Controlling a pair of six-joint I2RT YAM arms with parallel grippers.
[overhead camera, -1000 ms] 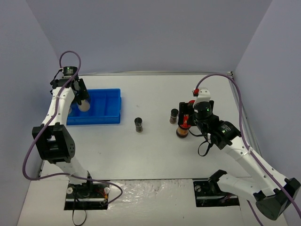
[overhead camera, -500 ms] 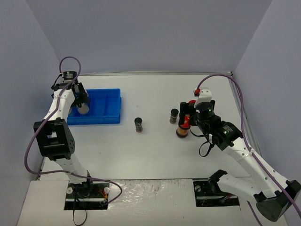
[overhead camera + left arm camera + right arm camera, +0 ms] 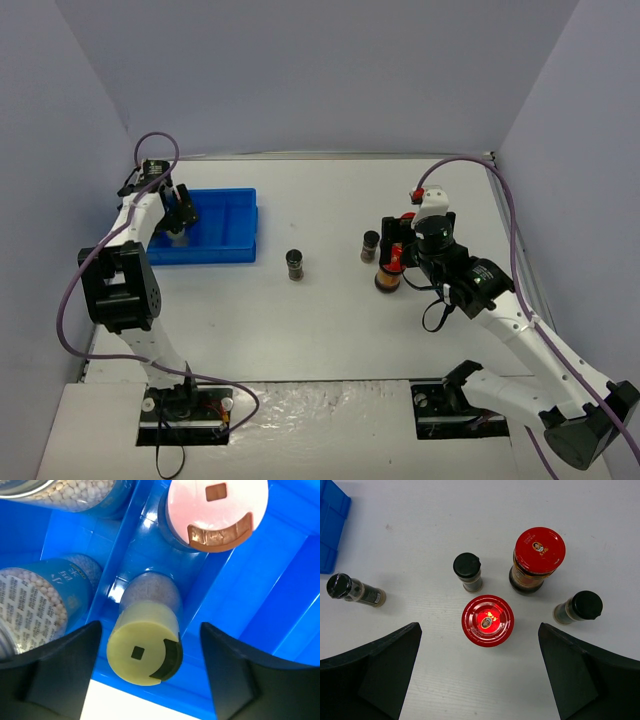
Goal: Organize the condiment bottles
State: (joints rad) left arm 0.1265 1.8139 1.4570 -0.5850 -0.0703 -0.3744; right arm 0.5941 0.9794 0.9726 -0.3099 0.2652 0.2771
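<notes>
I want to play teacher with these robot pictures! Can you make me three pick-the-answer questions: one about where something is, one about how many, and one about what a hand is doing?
1. Where is the yellow-capped jar? A on a shelf; B in the blue bin; C on a plate.
2. How many red-lidded jars are there? A two; B four; C none.
3. The right hand is: A shut on a jar; B shut and empty; C open.
Answers: 1 B, blue walls surround it. 2 A, two red lids show below the right hand. 3 C, its fingers stand wide apart, touching nothing.
</notes>
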